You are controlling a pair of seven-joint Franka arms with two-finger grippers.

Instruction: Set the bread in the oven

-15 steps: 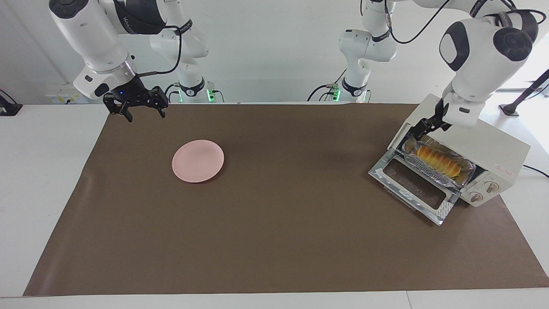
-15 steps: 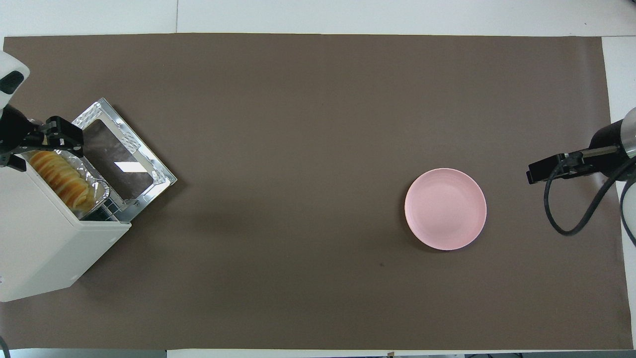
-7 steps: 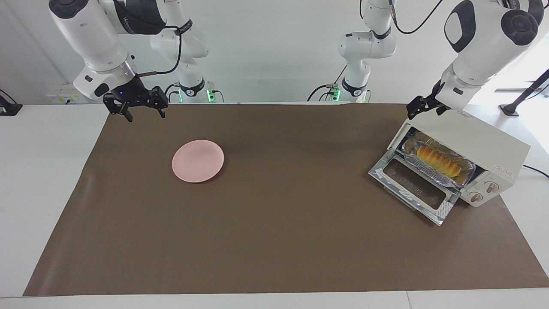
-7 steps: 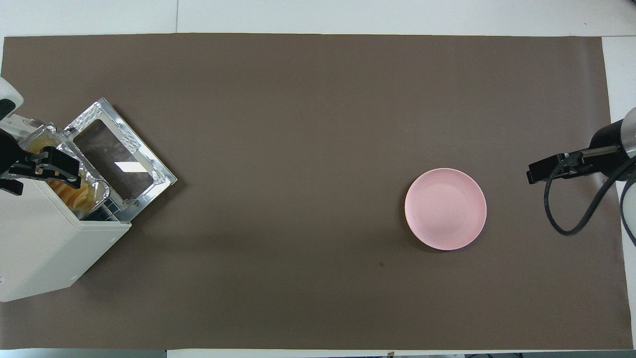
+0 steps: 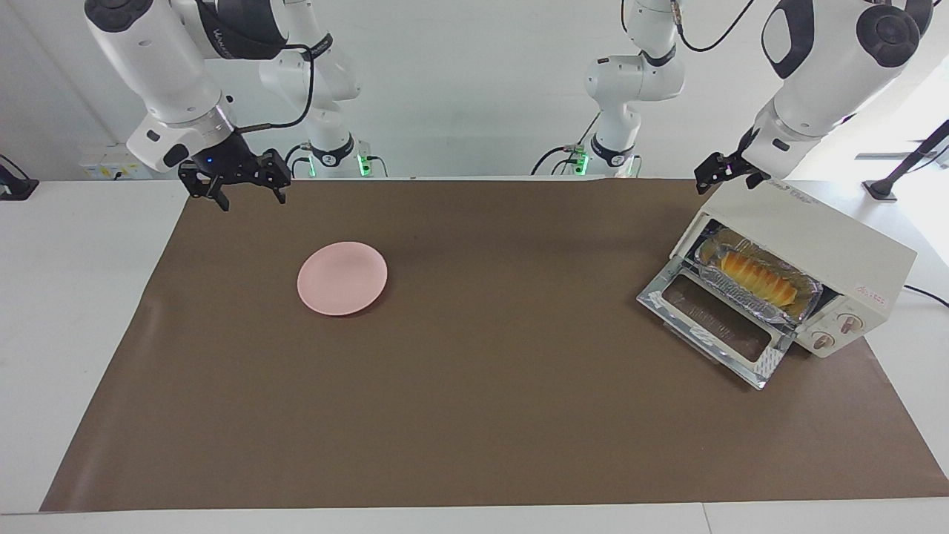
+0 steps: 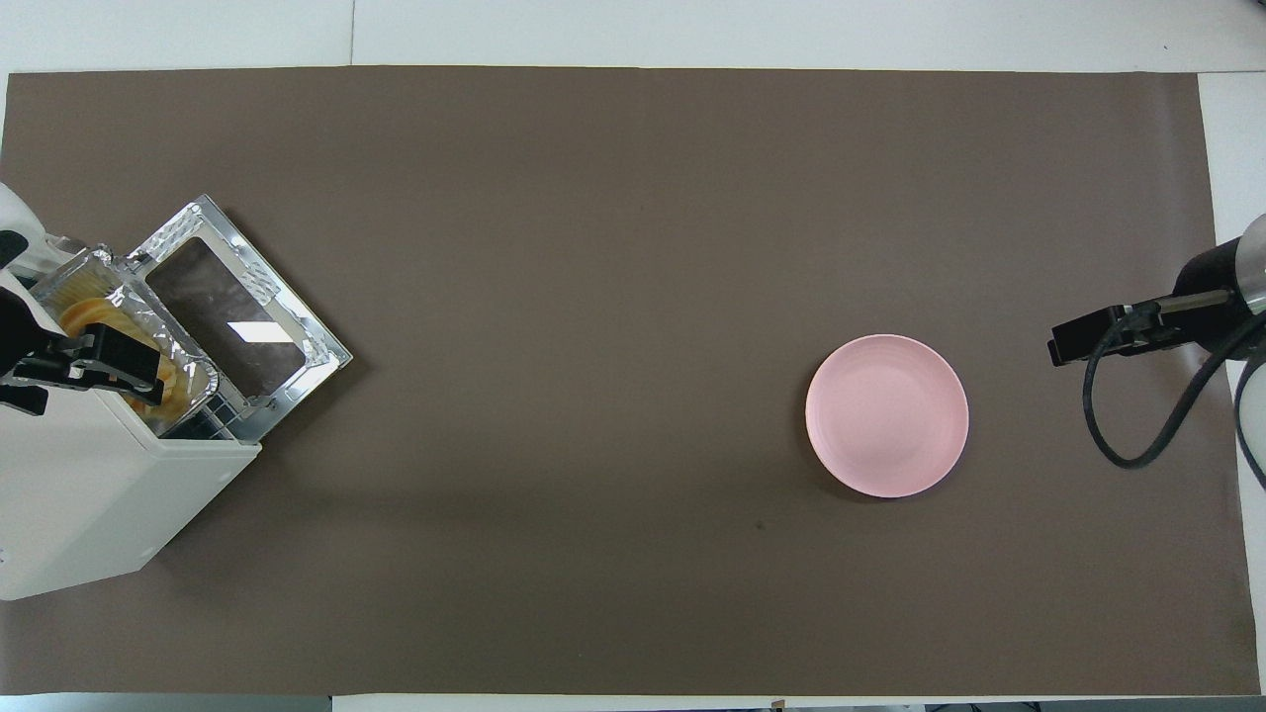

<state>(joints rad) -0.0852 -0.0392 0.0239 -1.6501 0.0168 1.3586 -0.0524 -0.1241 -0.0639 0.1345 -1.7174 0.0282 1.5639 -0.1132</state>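
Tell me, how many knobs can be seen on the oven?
2: both round knobs sit on the oven's front panel beside the open door, upper knob and lower knob. None looks hidden.

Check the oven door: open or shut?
Open. The oven door is dropped down flat in front of it, leaving the bread in its foil tray exposed.

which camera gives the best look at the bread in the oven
The facing view: the bread lies whole in its foil tray inside the open oven. In the overhead view the left claw and the oven's top hide much of the loaf.
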